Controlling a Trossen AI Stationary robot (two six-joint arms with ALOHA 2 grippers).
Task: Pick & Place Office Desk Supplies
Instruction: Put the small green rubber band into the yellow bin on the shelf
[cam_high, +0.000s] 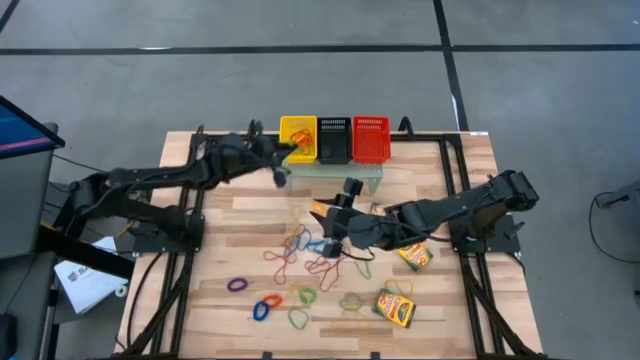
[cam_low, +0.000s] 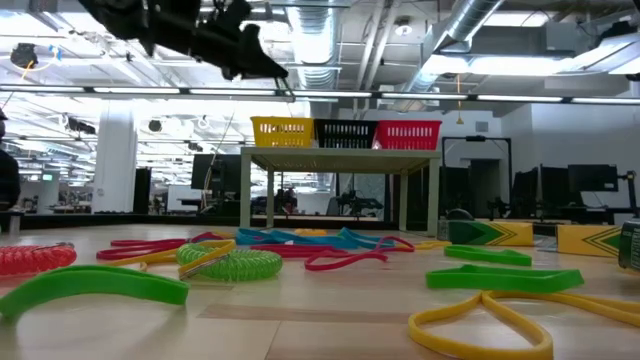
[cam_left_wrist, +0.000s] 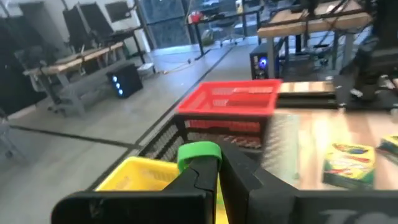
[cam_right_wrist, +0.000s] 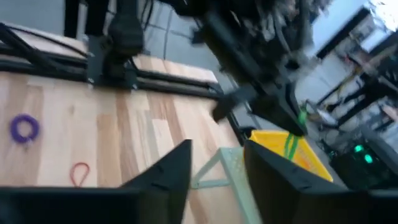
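My left gripper (cam_high: 286, 152) reaches in from the table's left and hovers over the yellow basket (cam_high: 298, 137), shut on a green rubber band (cam_left_wrist: 199, 152). The yellow basket has something orange inside. My right gripper (cam_high: 335, 215) is partly open and empty near the table's middle, above the scattered rubber bands (cam_high: 300, 262); its fingers (cam_right_wrist: 180, 171) show with a narrow gap. Two crayon boxes (cam_high: 415, 257) (cam_high: 396, 308) lie flat toward the right and near side. An orange-yellow thing (cam_high: 320, 207) lies beside my right gripper. My left gripper pinches the green rubber band between its two shut fingers; a short bend of it (cam_left_wrist: 199, 152) sticks out past the tips. The fingers come slanting from the table's left. The band is lifted clear, and a strand (cam_right_wrist: 290, 144) hangs below the fingers over the yellow basket.
Yellow (cam_low: 283, 130), black (cam_low: 345, 132) and red (cam_low: 408, 133) mesh baskets stand in a row on a small raised stand (cam_high: 335, 172) at the table's far edge. Loose bands include purple (cam_high: 237, 284), red and blue (cam_high: 266, 306) and green (cam_high: 300, 320) ones on the near half.
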